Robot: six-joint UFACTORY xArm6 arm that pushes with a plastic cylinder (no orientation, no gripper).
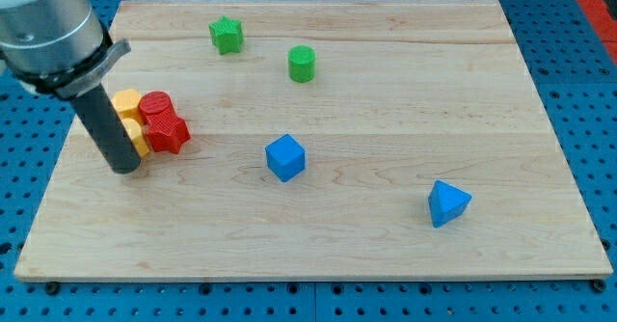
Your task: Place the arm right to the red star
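The red star (168, 132) lies at the view's left on the wooden board (386, 245), pressed against a red cylinder (154, 103) just above it. Two yellow blocks touch them on the left: one (125, 103) beside the red cylinder, the other (138, 139) partly hidden behind my rod. My tip (125, 170) rests on the board just left of and slightly below the red star, touching or nearly touching the lower yellow block.
A green star (226, 35) and a green cylinder (302, 63) lie near the view's top. A blue cube (285, 157) sits at the centre and a blue triangular block (447, 203) at the lower right. The board's left edge is close to my tip.
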